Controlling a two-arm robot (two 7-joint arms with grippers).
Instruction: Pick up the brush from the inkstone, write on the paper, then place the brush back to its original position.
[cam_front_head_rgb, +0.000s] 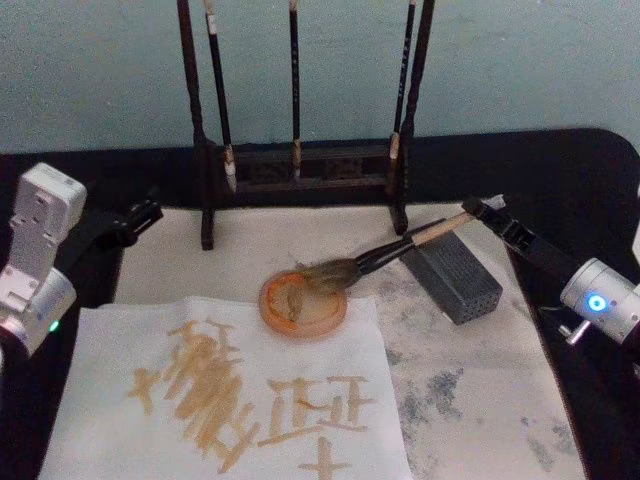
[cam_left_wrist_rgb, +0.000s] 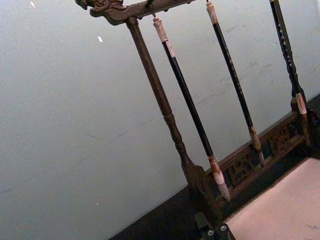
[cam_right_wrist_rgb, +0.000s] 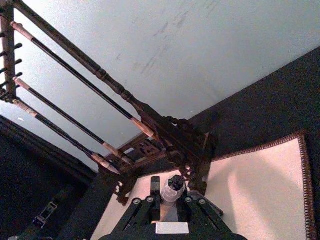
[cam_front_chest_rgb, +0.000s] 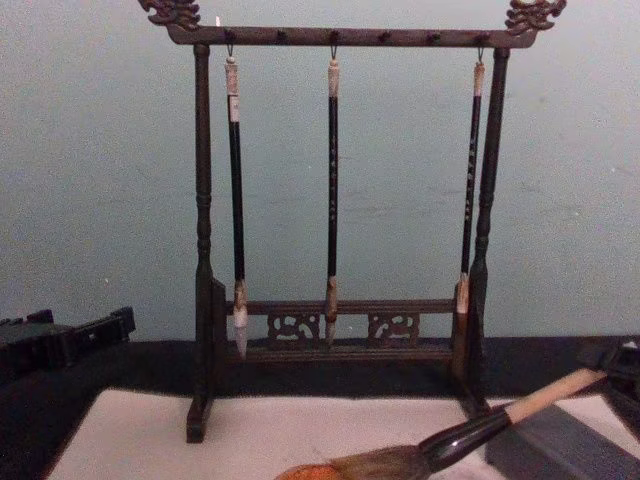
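the brush (cam_front_head_rgb: 385, 252) lay tilted, its bristles in the orange dish (cam_front_head_rgb: 303, 305) and its handle propped over the grey block (cam_front_head_rgb: 453, 273), with the white end cap between the right gripper's (cam_front_head_rgb: 480, 213) fingers, which stood around it; whether they pressed it i could not tell. the paper (cam_front_head_rgb: 120, 400) lay in front of the dish, marked with tan strokes. behind stood the brush rack (cam_front_chest_rgb: 340, 330) with three thin brushes hanging. the left gripper (cam_front_head_rgb: 140, 218) hung at the mat's left edge, its grip unclear.
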